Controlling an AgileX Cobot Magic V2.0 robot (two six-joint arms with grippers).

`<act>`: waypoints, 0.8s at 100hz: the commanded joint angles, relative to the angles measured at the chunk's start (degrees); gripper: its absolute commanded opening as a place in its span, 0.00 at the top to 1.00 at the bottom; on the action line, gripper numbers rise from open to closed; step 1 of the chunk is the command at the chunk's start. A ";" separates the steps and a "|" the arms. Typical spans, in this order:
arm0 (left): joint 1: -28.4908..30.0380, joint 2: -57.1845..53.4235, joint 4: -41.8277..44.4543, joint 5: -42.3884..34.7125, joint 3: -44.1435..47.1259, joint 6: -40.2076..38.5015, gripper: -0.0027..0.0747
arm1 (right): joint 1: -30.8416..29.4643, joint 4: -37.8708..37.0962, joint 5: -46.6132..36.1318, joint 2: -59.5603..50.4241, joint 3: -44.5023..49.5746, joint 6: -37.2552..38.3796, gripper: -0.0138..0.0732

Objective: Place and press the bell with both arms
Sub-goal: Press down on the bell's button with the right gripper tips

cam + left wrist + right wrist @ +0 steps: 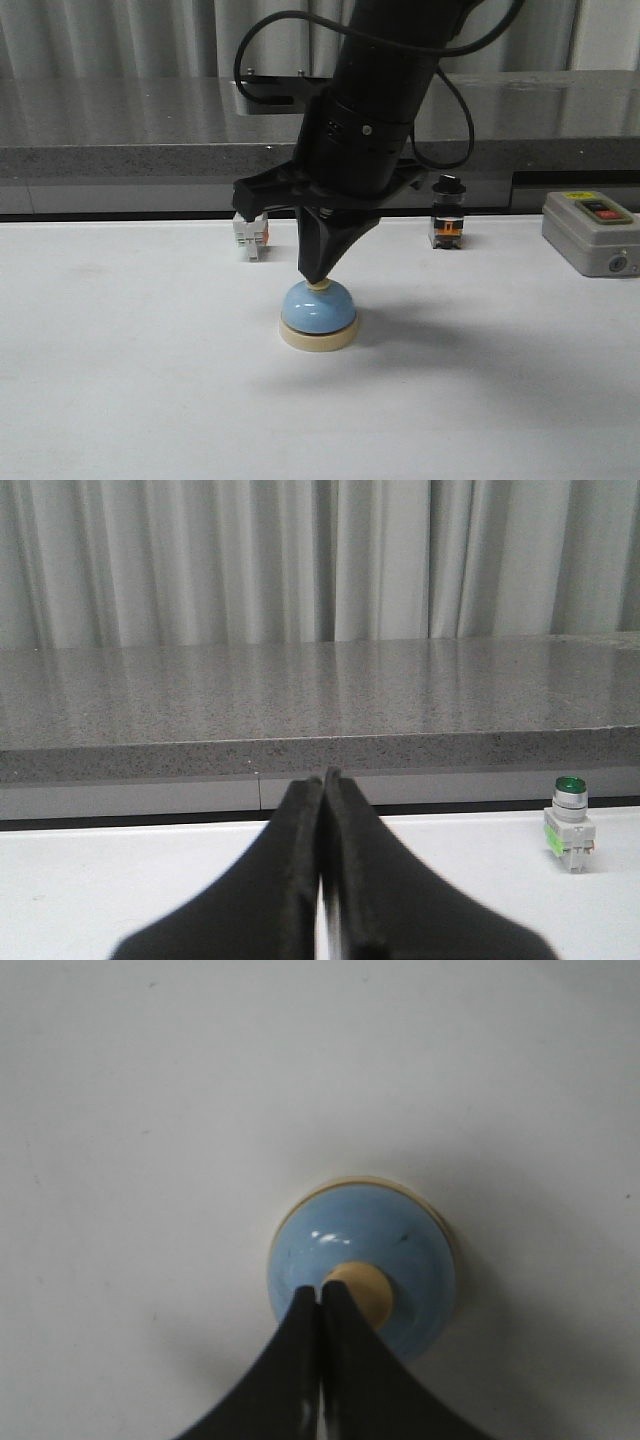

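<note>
Bell [317, 315] stands upright, button up, before the green-capped switch [251, 235]. Right gripper [318, 280], clenched, tips touching its button; left gripper [322, 780] likewise clenched, empty.

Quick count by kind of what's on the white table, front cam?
Call bell: 1
Push-button switches, green-capped and black-capped: 2
Grey control box: 1
Total: 4

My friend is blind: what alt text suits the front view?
A black robot arm's right gripper, fingers shut to a point, touches the cream button atop a light-blue bell on a white table.
</note>
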 commanded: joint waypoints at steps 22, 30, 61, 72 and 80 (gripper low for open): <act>0.08 -1.68 -0.38 -4.50 2.40 -0.64 0.99 | -0.11 -1.49 -1.71 -2.92 -2.65 -0.50 0.91; 0.08 -1.68 -0.38 -4.50 2.40 -0.64 0.99 | -0.18 -2.64 -1.71 -2.92 -2.65 -0.50 0.91; 0.08 -1.68 -0.38 -4.50 2.40 -0.64 0.99 | -0.79 -3.95 -1.06 -0.93 -2.65 -0.50 0.91; 0.08 -1.68 -0.38 -4.50 2.40 -0.64 0.99 | -0.79 -3.95 0.32 -0.22 -2.65 -0.50 0.91; 0.08 -1.68 -0.38 -4.50 2.40 -0.64 0.99 | -0.79 -3.95 0.70 -0.36 -2.65 -0.50 0.91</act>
